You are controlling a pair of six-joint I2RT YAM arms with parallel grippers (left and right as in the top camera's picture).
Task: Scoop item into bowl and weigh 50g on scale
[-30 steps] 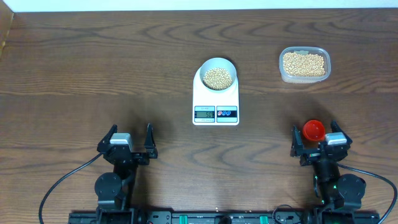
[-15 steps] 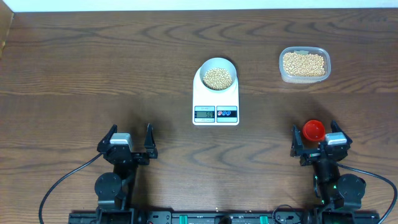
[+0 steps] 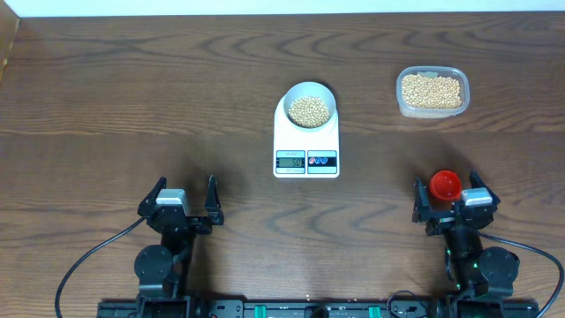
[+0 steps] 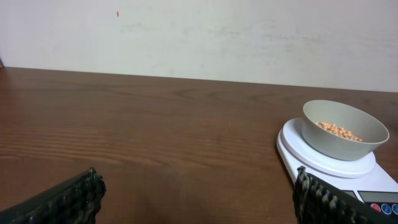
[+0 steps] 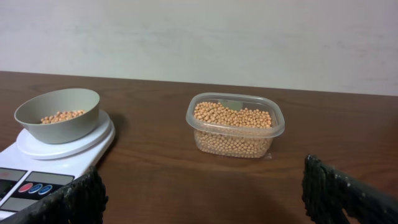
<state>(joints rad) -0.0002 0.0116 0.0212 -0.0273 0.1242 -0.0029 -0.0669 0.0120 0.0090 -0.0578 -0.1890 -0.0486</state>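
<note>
Status: both arms parked at the 6 o'clock edge of the desk. Left gripper is spread wide with nothing in it. Right gripper is the same, wide and empty.

Bowl sits on the scale, at its 12 o'clock end, with a shallow layer of beans in it. The tub with the bulk supply is at about 3 o'clock from the bowl, well apart. A red scoop lies on the desk well below the right gripper's fingertips. It doesn't show in the right wrist view, but no finger touches it.

The display is lit, but the digits are too small to read, so I can't confirm 50 g.

My read is that the step in hand is checking the weight and trimming if it's off. To do that well:
- Use the right arm. The scoop and tub are both on its side.
- Grip the scoop by its wall and keep the mouth level.
- Take small loads and tip slowly over the bowl's centre. Round beans roll and bounce out.
- Don't touch the bowl or scale, or the reading jumps.
- Let the reading settle before adding more.
</note>
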